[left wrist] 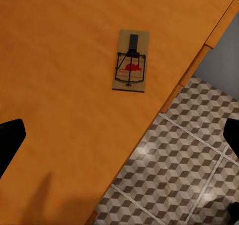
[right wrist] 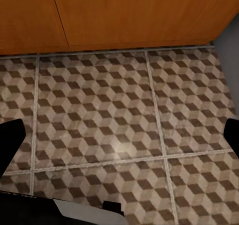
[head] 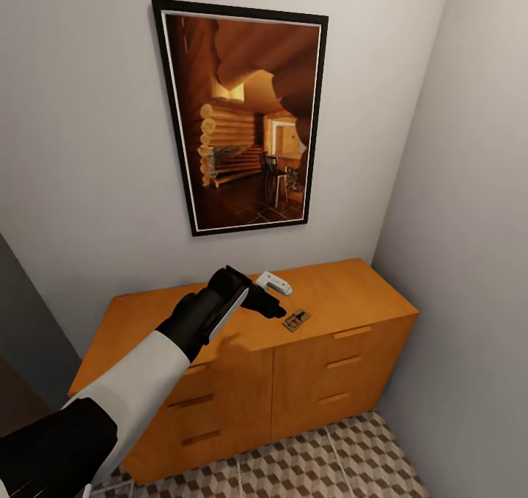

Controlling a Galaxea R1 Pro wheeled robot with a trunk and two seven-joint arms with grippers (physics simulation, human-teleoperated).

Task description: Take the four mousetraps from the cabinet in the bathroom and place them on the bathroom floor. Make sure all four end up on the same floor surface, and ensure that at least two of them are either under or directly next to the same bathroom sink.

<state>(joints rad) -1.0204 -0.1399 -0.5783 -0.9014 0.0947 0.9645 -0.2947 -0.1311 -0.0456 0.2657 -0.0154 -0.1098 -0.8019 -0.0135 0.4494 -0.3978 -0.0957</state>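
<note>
Trap: 1 flat tan wooden mousetrap (left wrist: 130, 60) with dark wire and a red mark, ahead of the jaws, on the orange-brown wooden cabinet (head: 352, 293) top near its front edge.
Left gripper (head: 273, 296): jaws spread, above the cabinet top, holding nothing.
Right gripper (right wrist: 119, 140): jaws spread over the cube-patterned tile floor (right wrist: 114, 135).

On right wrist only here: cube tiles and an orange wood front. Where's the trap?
Observer: One mousetrap lies flat on top of the cabinet, near its front edge, in the head view.
Operator: Left arm anywhere near it?
Observer: The left gripper hovers over the cabinet top just beside the trap, not touching it.
Operator: Open or shut?
Observer: Open: in the left wrist view the fingertips sit wide apart at the picture's edges, with the trap ahead between them and nothing gripped.
Operator: Other traps?
Observer: I see one. The bathroom floor in front of the cabinet shows none in the head view.
</note>
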